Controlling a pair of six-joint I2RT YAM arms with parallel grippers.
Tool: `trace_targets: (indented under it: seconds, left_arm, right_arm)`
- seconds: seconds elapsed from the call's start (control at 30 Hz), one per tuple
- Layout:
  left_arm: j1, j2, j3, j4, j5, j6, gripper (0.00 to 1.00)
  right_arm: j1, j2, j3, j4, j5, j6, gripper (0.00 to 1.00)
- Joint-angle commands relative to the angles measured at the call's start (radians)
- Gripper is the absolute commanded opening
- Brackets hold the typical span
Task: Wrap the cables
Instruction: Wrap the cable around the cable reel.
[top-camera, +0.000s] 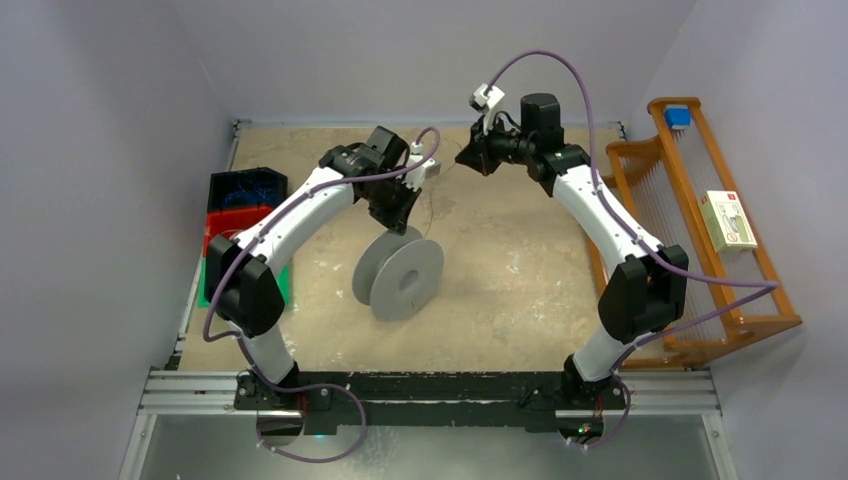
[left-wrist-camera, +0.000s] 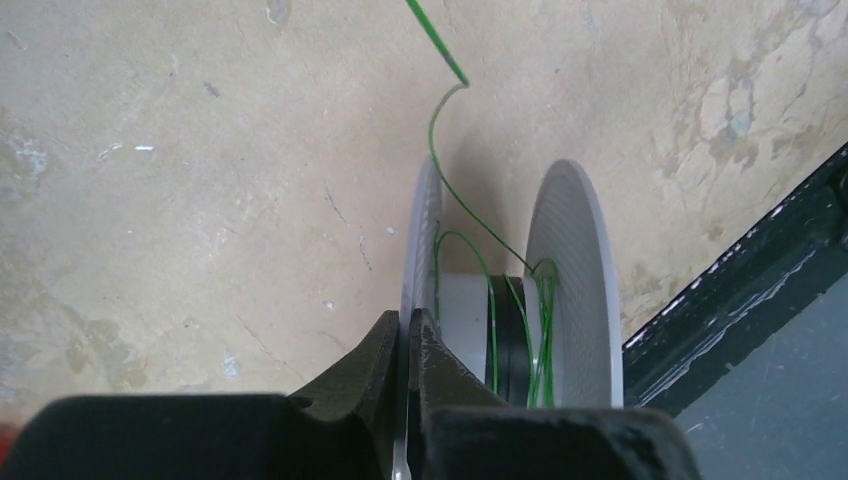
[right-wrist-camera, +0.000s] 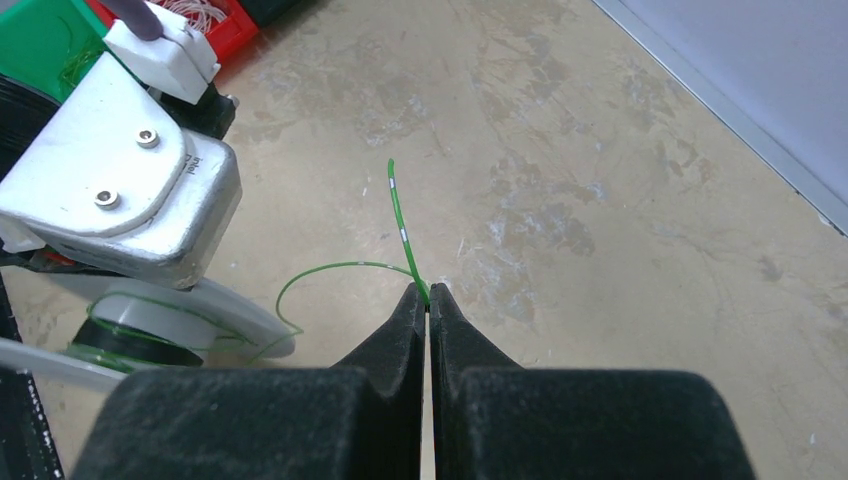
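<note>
A pale grey spool (top-camera: 405, 280) stands on its rim in the middle of the table. My left gripper (left-wrist-camera: 408, 325) comes down from above and is shut on the spool's left flange (left-wrist-camera: 425, 235), which sits pinched between the fingers. The thin green cable (left-wrist-camera: 447, 185) lies in a few loose turns around the hub (left-wrist-camera: 465, 320), over a black band, and rises off the spool toward the far side. My right gripper (right-wrist-camera: 428, 295), held up near the back of the table (top-camera: 463, 157), is shut on the cable (right-wrist-camera: 400, 225) close to its free end, which sticks out past the fingertips.
Blue (top-camera: 245, 187) and red (top-camera: 235, 220) bins sit at the table's left edge. A wooden rack (top-camera: 690, 300) with a small box (top-camera: 728, 220) stands on the right. The left arm's metal wrist housing (right-wrist-camera: 130, 190) hangs just above the spool (right-wrist-camera: 150, 325).
</note>
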Motion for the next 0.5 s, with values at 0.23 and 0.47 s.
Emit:
trace_targets:
  seconds: [0.23, 0.47]
  left_arm:
    - [-0.003, -0.052, -0.024, 0.039, -0.199, -0.037, 0.00]
    - [0.046, -0.026, 0.011, 0.062, -0.313, -0.118, 0.00]
  right_arm:
    - [0.052, -0.066, -0.032, 0.030, -0.098, -0.006, 0.00]
    - [0.000, -0.063, -0.075, 0.101, -0.140, 0.148, 0.00]
